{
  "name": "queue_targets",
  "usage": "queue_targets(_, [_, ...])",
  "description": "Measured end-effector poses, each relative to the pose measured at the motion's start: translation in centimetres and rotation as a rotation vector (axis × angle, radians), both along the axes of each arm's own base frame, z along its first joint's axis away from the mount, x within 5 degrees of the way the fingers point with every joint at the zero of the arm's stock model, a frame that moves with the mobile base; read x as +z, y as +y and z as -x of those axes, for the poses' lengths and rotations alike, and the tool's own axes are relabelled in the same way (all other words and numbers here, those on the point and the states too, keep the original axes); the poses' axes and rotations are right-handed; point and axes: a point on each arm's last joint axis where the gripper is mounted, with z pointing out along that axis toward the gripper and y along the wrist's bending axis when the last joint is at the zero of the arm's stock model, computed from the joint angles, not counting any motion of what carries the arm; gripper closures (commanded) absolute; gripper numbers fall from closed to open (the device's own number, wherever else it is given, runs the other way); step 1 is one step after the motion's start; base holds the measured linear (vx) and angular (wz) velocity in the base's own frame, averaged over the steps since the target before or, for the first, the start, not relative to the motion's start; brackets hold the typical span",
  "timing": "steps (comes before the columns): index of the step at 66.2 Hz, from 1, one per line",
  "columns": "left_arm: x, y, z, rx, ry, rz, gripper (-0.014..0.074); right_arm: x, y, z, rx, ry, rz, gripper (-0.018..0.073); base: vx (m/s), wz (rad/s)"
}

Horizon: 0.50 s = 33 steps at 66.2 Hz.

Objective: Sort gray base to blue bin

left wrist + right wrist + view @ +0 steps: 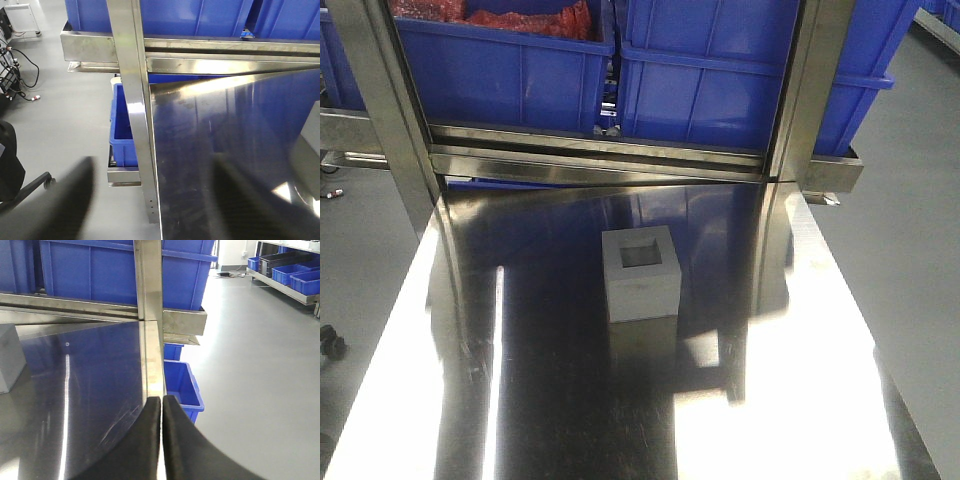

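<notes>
Matte gray cube-shaped base (640, 272) stands recess-up at the middle of the polished steel table (520, 400), untouched and well short of the bright-blue plastic crate (720, 90) on the far shelf. Left gripper (154, 162): fingers spread apart, near the left edge; right gripper (161, 402): fingers pressed together on nothing, at the right edge. Advised: square spread fingers across two flat opposite sides, grip low, and lift clear of the steel shelf rail (600, 165).

matt gray base (640, 275); mirror-glossy steel table (520, 400); smooth plastic blue bin (740, 80).
</notes>
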Motion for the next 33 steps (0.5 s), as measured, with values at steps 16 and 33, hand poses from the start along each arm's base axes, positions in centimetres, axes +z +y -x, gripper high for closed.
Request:
queue_targets(16, [0.0, 0.0, 0.0, 0.0, 0.005, 0.006, -0.0096, 0.0, 0.0, 0.0, 0.0, 0.0, 0.0, 0.0564, 0.0, 0.0])
queue_targets(33, [0.4, -0.5, -1.7, -0.073, 0.022, -0.012, -0.0031, 0.0, 0.0, 0.0, 0.0, 0.0, 0.0, 0.0564, 0.0, 0.0])
